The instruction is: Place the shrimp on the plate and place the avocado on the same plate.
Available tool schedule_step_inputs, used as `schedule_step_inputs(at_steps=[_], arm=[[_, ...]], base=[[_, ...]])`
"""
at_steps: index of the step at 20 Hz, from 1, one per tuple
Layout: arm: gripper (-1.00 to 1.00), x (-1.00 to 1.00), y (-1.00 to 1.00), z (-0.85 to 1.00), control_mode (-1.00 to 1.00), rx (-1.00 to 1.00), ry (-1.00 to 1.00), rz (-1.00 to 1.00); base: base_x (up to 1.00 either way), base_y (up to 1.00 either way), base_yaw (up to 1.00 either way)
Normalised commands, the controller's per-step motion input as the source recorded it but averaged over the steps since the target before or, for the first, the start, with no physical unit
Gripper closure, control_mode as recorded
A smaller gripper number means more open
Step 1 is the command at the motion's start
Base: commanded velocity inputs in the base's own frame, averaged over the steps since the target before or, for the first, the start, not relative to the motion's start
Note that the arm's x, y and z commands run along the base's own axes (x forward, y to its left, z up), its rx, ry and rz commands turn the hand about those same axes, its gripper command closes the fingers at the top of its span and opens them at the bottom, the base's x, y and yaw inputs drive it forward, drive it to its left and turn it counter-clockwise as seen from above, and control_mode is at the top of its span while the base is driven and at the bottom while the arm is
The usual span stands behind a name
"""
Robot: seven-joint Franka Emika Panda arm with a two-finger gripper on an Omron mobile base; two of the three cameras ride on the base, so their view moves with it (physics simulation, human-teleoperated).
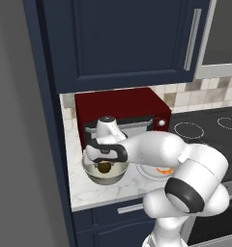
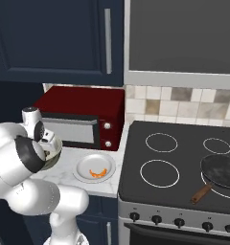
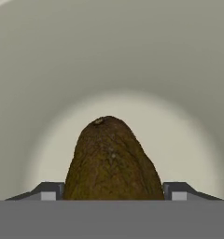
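Claw [image 3: 112,193] straddles avocado [image 3: 111,161] inside cream bowl [image 3: 132,60]

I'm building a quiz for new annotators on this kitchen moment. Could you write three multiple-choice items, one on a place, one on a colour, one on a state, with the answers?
1. Where does the avocado lie?
A. In the cream bowl
B. On the white plate
C. In the frying pan

2. What colour is the microwave behind the bowl?
A. White
B. Dark red
C. Green

3. What does the plate hold?
A. Nothing
B. The avocado
C. The shrimp

Answers:
1. A: the hand view shows the avocado on the bowl's pale floor, between the fingertips of the gripper.
2. B: its casing is dark red in both base views.
3. C: the orange shrimp lies on the plate.
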Motion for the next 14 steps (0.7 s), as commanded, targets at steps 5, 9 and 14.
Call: schedule_step_inputs(at_steps=[5, 9, 14], arm=[[1.0, 0.0, -0.01, 0.65, -1.0, 0.0, 0.0, 0.0], [1.0, -0.19, -0.21, 0.8, -1.0, 0.0, 0.0, 0.0], [1.0, -0.53, -0.72, 0.4, -1.0, -0.01, -0.04, 0.0]], base=[[0.0, 0.0, 0.0], [0.0, 0.0, 0.0], [0.0, 0.0, 0.0]])
